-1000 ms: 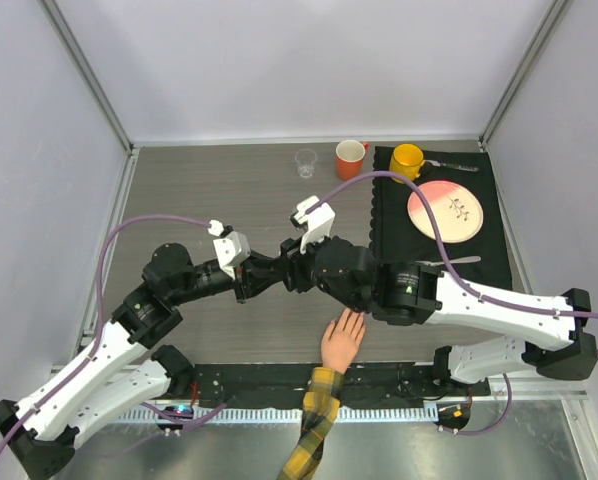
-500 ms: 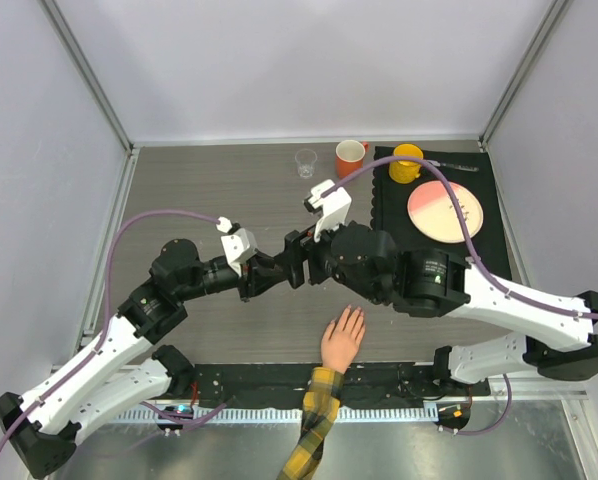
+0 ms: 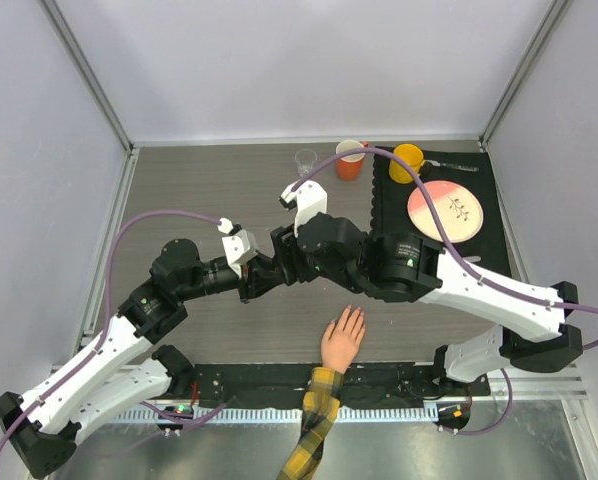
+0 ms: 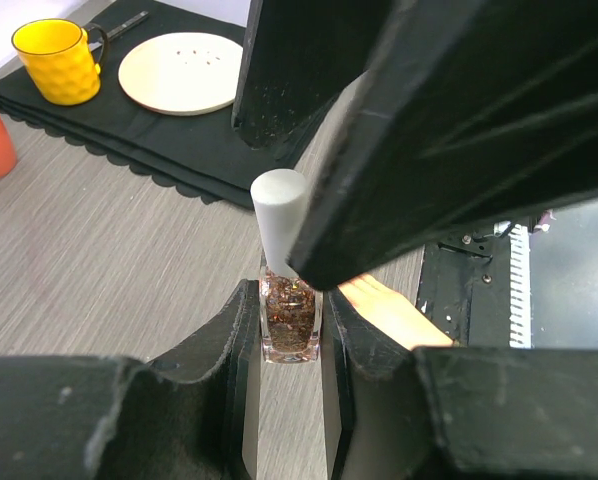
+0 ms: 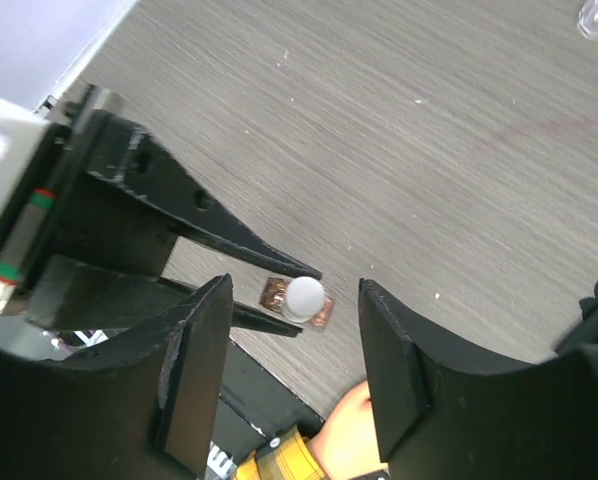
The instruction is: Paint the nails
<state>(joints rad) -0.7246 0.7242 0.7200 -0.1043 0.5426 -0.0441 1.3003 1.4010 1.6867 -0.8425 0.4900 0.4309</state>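
Observation:
My left gripper [image 4: 291,300] is shut on a small square nail polish bottle [image 4: 290,322] with reddish-brown glitter and a white cap [image 4: 278,212], held upright high above the table. My right gripper [image 5: 293,292] is open, its jaws standing either side of and above that cap [image 5: 305,296] without touching it. In the top view the two grippers meet at mid-table [image 3: 277,262], and the bottle is hidden there. The peach fake hand [image 3: 342,338] with a yellow-and-black plaid sleeve [image 3: 317,425] lies palm down near the front edge. Its nails are too small to make out.
A black mat [image 3: 394,235] at the back right holds a yellow mug [image 3: 407,160], a pink-and-cream plate [image 3: 445,210] and cutlery. An orange cup [image 3: 350,160] and a small clear cup [image 3: 306,161] stand at the back. A black strip [image 3: 249,380] runs along the front edge.
My right gripper has turned a little and still sits over the bottle's cap. My left gripper, holding the bottle, shifted slightly right and then stayed still.

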